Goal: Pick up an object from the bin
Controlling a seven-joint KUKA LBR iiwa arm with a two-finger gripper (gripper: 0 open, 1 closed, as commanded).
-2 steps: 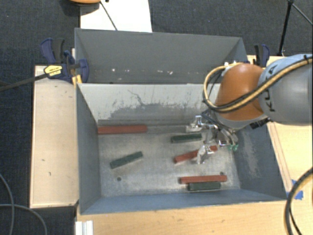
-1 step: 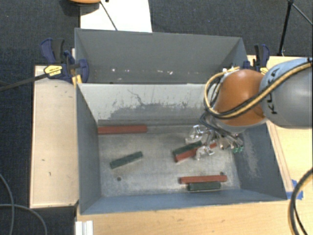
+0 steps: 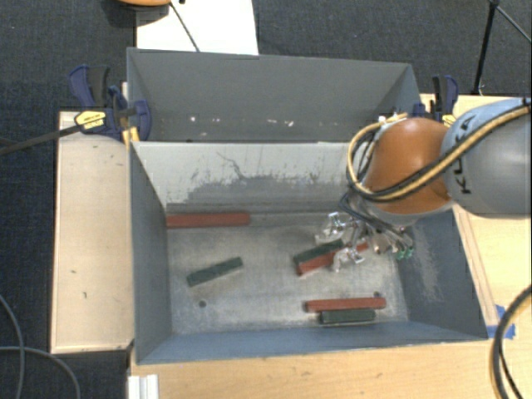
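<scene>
My gripper is low in the bin's right half, just below the orange cover. Right at its fingertips lie a short red-brown block and a dark green block crossing just above it. The metal fingers sit over the right ends of these two blocks; whether either block is between them is hidden. Nearer the front wall, a long red-brown bar lies with a dark green bar pressed along its front side.
A long red-brown bar lies against the back wall at the left. A dark green bar lies tilted on the floor at the left. The arm and its cover hang over the bin's right side.
</scene>
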